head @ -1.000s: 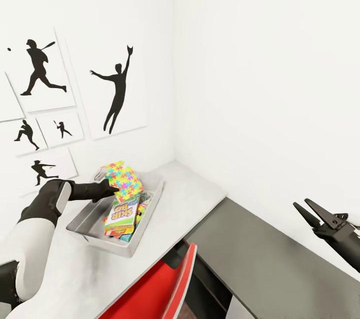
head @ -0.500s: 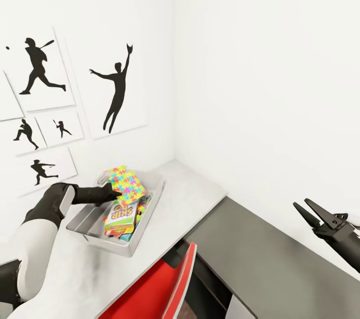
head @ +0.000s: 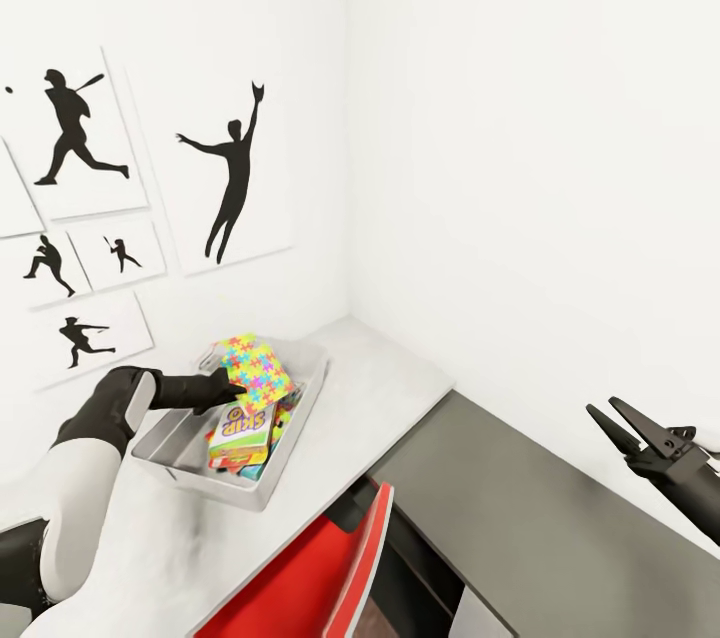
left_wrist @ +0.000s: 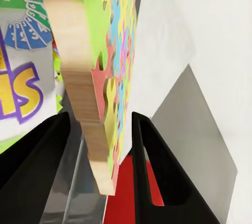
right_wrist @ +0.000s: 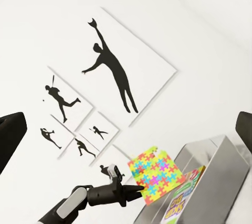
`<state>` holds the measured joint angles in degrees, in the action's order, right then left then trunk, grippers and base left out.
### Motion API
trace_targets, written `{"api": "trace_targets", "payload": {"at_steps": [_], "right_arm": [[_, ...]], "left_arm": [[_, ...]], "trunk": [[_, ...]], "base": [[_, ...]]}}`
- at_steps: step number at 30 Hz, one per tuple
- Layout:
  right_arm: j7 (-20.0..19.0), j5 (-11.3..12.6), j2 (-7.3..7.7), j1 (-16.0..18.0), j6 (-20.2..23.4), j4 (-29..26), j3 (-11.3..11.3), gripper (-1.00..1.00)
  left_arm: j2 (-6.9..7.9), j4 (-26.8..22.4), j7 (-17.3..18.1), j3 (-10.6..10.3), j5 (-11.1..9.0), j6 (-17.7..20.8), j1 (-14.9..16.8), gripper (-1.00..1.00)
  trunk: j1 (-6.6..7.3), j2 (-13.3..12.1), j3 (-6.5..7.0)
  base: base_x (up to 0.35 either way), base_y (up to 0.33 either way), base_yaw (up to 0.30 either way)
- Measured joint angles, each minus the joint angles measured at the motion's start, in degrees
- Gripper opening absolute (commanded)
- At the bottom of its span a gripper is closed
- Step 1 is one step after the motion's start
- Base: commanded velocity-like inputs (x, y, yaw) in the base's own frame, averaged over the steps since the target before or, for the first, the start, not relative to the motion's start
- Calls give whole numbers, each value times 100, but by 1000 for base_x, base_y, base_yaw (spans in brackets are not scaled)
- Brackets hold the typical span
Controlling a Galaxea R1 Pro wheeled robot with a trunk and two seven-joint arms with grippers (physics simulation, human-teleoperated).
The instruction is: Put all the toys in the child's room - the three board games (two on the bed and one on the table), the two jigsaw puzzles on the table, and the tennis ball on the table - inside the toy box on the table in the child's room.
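Observation:
My left gripper point(head: 236, 386) is shut on a multicoloured jigsaw puzzle point(head: 256, 368), holding it tilted on edge just above the light grey toy box point(head: 172, 455). A SKIP-BO board game point(head: 243, 424) and other colourful flat boxes lie inside the box. In the left wrist view the puzzle point(left_wrist: 107, 71) stands between the two black fingers point(left_wrist: 37, 155) over the SKIP-BO print point(left_wrist: 21, 87). The right wrist view shows the puzzle point(right_wrist: 155, 174) from afar above the toy box point(right_wrist: 223, 163). My right gripper point(head: 618, 421) hangs open and empty over the dark desk top.
The toy box sits on the light grey table top point(head: 385, 383) in the room's corner. A dark grey top point(head: 520, 508) joins it at the right. A red chair point(head: 325, 573) stands tucked in front. Black sports prints point(head: 230, 178) hang on the wall.
My left gripper has lowered the puzzle a little, down and rightward over the box. The right arm has not moved. The view has shifted slightly.

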<state>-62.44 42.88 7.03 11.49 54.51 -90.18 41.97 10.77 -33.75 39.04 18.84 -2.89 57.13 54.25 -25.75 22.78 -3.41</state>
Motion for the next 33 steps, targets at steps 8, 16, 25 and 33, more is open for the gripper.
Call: {"api": "trace_targets", "payload": {"at_steps": [8, 16, 25, 33], "right_arm": [[0, 0, 0, 0, 0, 0, 5, 100], [0, 0, 0, 1, 0, 0, 2, 100], [0, 0, 0, -2, -1, 0, 13, 100], [0, 0, -2, 1, -9, 0, 29, 100]], "left_arm": [[5, 241, -4, -2, 6, -295, 0, -100], [6, 280, -4, -2, 3, -309, 0, -100], [3, 290, -5, 7, -14, -309, 0, -100], [-3, 298, -2, 8, -22, -309, 0, -100]], "trunk": [[0, 0, -34], [0, 0, -68], [0, 1, -82], [0, 1, -82]], "base": [[0, 0, 0], [0, 0, 0], [0, 0, 0], [0, 0, 0]]}}
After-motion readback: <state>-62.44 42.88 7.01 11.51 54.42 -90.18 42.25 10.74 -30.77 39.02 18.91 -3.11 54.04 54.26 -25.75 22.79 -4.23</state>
